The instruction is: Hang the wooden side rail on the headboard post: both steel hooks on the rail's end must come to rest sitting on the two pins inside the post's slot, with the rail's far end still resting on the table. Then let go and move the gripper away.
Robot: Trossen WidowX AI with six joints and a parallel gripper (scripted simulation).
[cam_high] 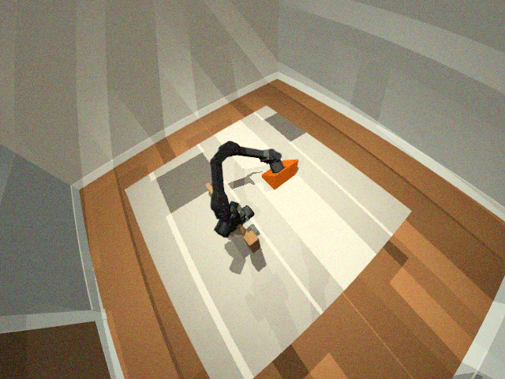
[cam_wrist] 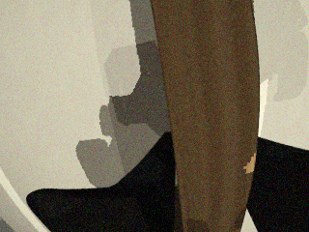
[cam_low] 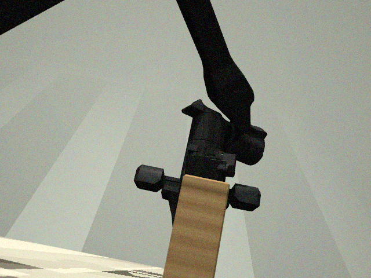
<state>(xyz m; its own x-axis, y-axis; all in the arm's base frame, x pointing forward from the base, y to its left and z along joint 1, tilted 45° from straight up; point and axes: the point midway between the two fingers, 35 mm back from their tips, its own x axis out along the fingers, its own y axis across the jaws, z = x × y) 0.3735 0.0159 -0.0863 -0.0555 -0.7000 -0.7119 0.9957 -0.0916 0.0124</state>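
The wooden rail (cam_high: 209,188) (cam_wrist: 210,97) is a long board running under the arm in the top view and up through the wrist view. My gripper (cam_high: 235,220) (cam_low: 196,187) (cam_wrist: 192,134) is shut on the rail, with a black finger on each side of it. The headboard post (cam_high: 252,238) is a light wooden block at the rail's near end in the top view. It stands upright in front of the gripper in the exterior view. The steel hooks, the slot and its pins are hidden, so I cannot tell whether the hooks touch the pins.
The arm's orange base block (cam_high: 281,175) stands on the pale table top (cam_high: 326,228), to the right of the gripper in the top view. The black arm arches from it over the rail. Brown wooden floor (cam_high: 440,260) surrounds the table top. Strong shadows fall around the post.
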